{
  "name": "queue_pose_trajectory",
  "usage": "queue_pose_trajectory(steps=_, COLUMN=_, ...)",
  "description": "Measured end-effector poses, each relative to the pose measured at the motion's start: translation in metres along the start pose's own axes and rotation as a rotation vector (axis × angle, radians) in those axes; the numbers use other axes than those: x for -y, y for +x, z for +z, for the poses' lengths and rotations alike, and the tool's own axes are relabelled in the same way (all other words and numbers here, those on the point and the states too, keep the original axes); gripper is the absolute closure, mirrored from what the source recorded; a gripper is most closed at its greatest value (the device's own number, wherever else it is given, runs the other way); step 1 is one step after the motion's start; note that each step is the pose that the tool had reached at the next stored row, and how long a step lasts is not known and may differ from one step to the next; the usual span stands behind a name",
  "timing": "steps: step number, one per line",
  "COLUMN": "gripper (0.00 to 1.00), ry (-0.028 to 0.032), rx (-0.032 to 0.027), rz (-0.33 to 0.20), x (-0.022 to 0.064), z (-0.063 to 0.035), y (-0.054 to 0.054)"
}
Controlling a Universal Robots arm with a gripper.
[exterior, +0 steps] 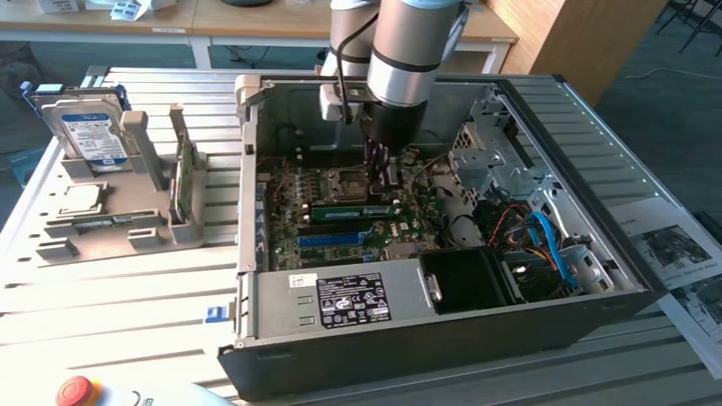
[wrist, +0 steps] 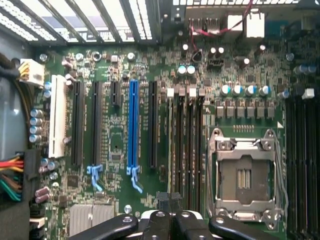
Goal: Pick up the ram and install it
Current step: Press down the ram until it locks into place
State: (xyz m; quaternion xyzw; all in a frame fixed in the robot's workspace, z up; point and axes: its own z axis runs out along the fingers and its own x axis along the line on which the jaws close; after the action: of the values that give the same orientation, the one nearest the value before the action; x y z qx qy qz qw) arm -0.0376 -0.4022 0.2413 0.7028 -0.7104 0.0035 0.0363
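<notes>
Hardware scene, seen from above. The ram (exterior: 352, 210), a long narrow green stick, sits edge-up among the memory slots of the motherboard (exterior: 327, 241), inside an open computer case (exterior: 451, 338). Whether it is fully seated cannot be told.

Directly over it, the claw (exterior: 385, 179) reaches down from the robot arm (exterior: 412, 42), its tip just above the ram's end toward the exterior view's right. The claw's black fingers are pressed together and grip nothing; contact with the ram cannot be told.

In the wrist view the claw (wrist: 168, 200) points at the motherboard (wrist: 115, 135) beside a row of dark memory slots (wrist: 185, 130). The silver processor socket (wrist: 245, 175) lies on one side of them and a blue expansion slot (wrist: 133, 125) on the other.

Inside the case, a grey power supply (exterior: 338, 300) with a black label lies along the near wall, next to a black fan housing (exterior: 468, 279) and a bundle of blue cables (exterior: 553, 245).

On the slatted surface (exterior: 113, 296), at the exterior view's left, a grey holder (exterior: 113, 228) carries an upright hard drive (exterior: 84, 127) with a blue and white label and another thin green board (exterior: 181, 182) standing on edge. A red button (exterior: 77, 391) sits at the near corner.
</notes>
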Motion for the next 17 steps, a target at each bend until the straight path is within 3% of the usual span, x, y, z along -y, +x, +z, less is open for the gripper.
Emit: queue_pose_trajectory(steps=17, gripper=0.90, ry=0.0000, rx=0.0000, rz=0.000, x=-0.0272, z=0.0013, y=0.000)
